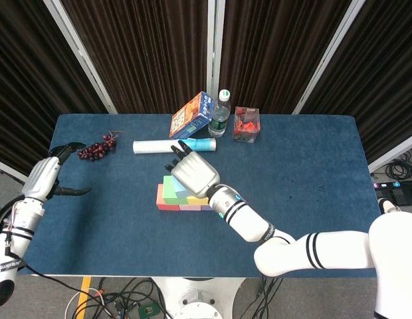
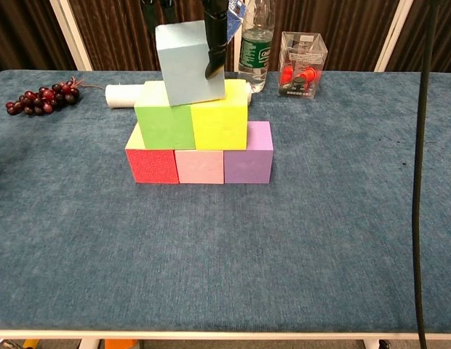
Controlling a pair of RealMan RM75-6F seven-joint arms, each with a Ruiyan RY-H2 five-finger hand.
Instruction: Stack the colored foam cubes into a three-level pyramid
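Note:
Red (image 2: 151, 165), pink (image 2: 199, 166) and purple (image 2: 249, 158) foam cubes form the bottom row in mid-table. A green cube (image 2: 164, 125) and a yellow cube (image 2: 220, 125) sit on them. On top is a light blue cube (image 2: 183, 65), tilted, and my right hand (image 1: 193, 171) grips it from above. One of its black fingers (image 2: 214, 36) lies on the cube's front face and others reach behind. In the head view the hand hides part of the blue cube. My left hand (image 1: 46, 176) hovers at the table's left edge, holding nothing, fingers apart.
Dark grapes (image 2: 40, 97) lie at the back left. A white roll (image 1: 169, 145), a blue-orange box (image 1: 191, 114), a water bottle (image 2: 256, 40) and a clear box of red pieces (image 2: 302, 64) stand behind the stack. A black cable (image 2: 422, 182) hangs at the right.

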